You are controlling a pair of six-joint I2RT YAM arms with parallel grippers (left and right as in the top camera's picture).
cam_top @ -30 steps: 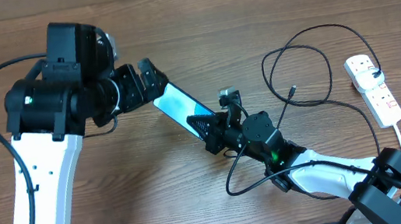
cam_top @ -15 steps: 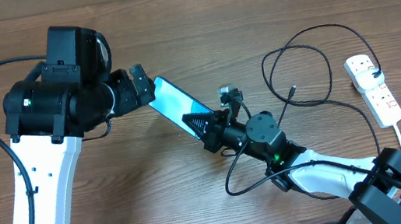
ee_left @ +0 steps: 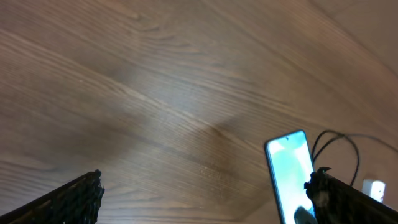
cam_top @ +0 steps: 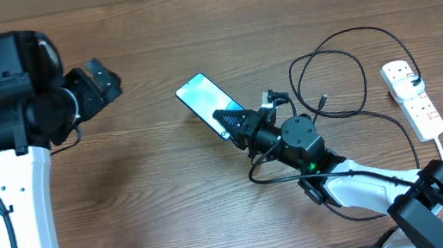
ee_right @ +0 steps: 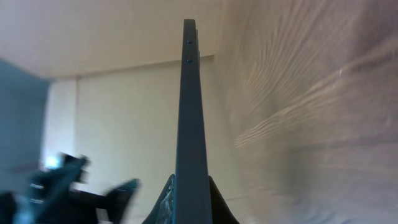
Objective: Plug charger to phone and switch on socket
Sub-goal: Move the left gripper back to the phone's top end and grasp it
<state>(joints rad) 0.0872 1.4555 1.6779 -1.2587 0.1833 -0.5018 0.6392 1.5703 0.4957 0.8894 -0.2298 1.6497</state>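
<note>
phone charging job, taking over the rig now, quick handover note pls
Left gripper: open, empty, off to the left.
Right gripper: shut on one short end of the slim smartphone with the light blue screen.
Thin black charger cable: loose on the table, its small free tip apart from the phone.
White power strip: far right.
Done: phone gripped. Left: plug tip into phone, switch strip on.

The overhead camera looks straight down on the whole table point(cam_top: 154, 203), the left wrist camera views it obliquely from a distance, and the right wrist camera sights closely along the edge of the phone point(ee_right: 189, 124) point(cam_top: 203, 98) point(ee_left: 289, 168), which all three show.
</note>
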